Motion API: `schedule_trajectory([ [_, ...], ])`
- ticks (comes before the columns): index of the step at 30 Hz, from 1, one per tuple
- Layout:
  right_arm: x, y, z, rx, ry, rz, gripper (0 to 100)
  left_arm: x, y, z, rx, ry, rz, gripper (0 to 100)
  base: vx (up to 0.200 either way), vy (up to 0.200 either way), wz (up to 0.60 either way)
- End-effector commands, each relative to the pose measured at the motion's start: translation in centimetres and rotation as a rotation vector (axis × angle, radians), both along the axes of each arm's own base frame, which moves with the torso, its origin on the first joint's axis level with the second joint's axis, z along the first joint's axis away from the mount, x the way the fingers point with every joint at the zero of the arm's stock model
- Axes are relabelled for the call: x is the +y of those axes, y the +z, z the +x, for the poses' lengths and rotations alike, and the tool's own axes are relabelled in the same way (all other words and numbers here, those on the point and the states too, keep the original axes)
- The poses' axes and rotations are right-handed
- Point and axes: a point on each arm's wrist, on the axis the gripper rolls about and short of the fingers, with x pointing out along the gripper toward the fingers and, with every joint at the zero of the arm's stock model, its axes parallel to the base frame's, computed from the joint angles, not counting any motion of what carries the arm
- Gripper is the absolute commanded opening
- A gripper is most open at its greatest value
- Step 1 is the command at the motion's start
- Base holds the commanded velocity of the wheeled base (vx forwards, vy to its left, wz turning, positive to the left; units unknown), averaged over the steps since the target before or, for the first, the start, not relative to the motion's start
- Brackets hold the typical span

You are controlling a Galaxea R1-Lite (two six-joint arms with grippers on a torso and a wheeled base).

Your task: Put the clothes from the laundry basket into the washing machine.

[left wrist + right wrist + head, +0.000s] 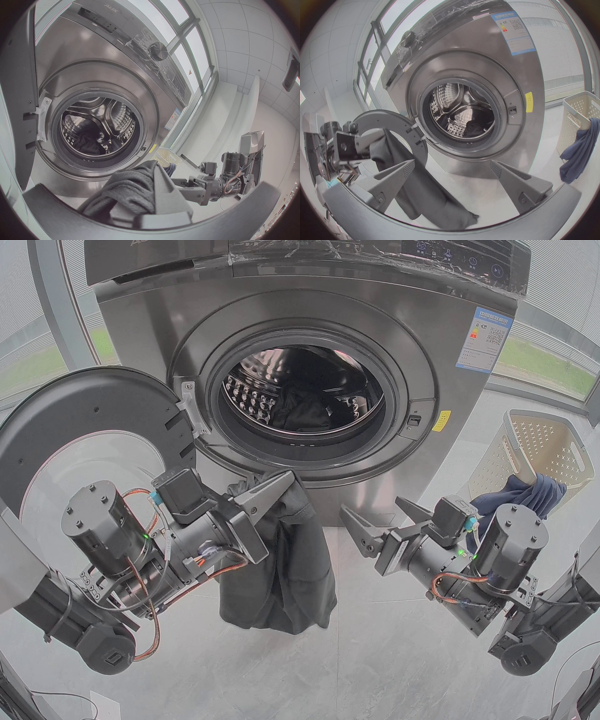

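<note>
Clamping a dark grey garment (281, 571) that hangs limp below it, the left pincer (265, 487) hovers just short of the washing machine's open drum (303, 396); the right pincer (372, 507), spread wide, holds nothing. The trailing hem could snag on the drum's lip and slide out.

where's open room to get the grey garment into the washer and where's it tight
The upper half of the drum is open, above the dark clothes lying low inside. Bare floor lies between the hanging grey garment and the right gripper. It is crowded on the left, where the open door and the left gripper sit close to the opening.
</note>
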Motion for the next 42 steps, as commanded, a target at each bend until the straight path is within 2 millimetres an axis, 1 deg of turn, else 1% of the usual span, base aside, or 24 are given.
schedule_trajectory([
  [1,-0.7,-1.1,-0.6,0.035,0.001,-0.036,100,0.1,0.3,0.3,-0.01,0.013,-0.012,0,0.0,0.0,0.0],
  [3,-0.6,-1.5,-1.1,0.046,0.014,-0.049,100,0.0,0.5,0.3,-0.015,0.013,-0.015,0,0.0,0.0,0.0],
  [9,-0.3,-1.7,-1.1,0.047,0.054,-0.061,100,0.0,0.7,0.3,-0.021,0.012,-0.02,0,0.0,0.0,0.0],
  [15,1.4,-2.2,-0.8,0.043,0.086,-0.064,100,0.0,0.9,0.3,-0.029,0.013,-0.026,0,0.0,0.0,0.0],
  [21,2.7,-2.4,0.4,0.023,0.088,-0.063,100,0.0,1.0,0.3,-0.033,0.012,-0.028,0,0.0,0.0,0.0],
  [22,3.1,-2.6,0.8,0.02,0.086,-0.064,100,0.0,1.1,0.2,-0.034,0.01,-0.029,0,0.0,0.0,0.0],
  [26,4.0,-3.4,1.6,0.025,0.087,-0.071,100,0.0,1.0,0.2,-0.032,0.009,-0.028,0,0.0,0.0,0.0],
  [28,4.4,-3.5,2.0,0.02,0.086,-0.068,100,0.0,1.1,0.2,-0.035,0.009,-0.028,0,0.0,0.0,0.0],
  [34,4.8,-3.9,3.4,0.007,0.071,-0.069,100,-0.1,1.2,0.1,-0.039,0.006,-0.03,0,0.0,0.0,0.0],
  [42,4.8,-5.2,5.0,0.001,0.055,-0.07,100,-0.1,1.1,0.1,-0.036,0.005,-0.028,0,0.0,0.0,0.0],
])
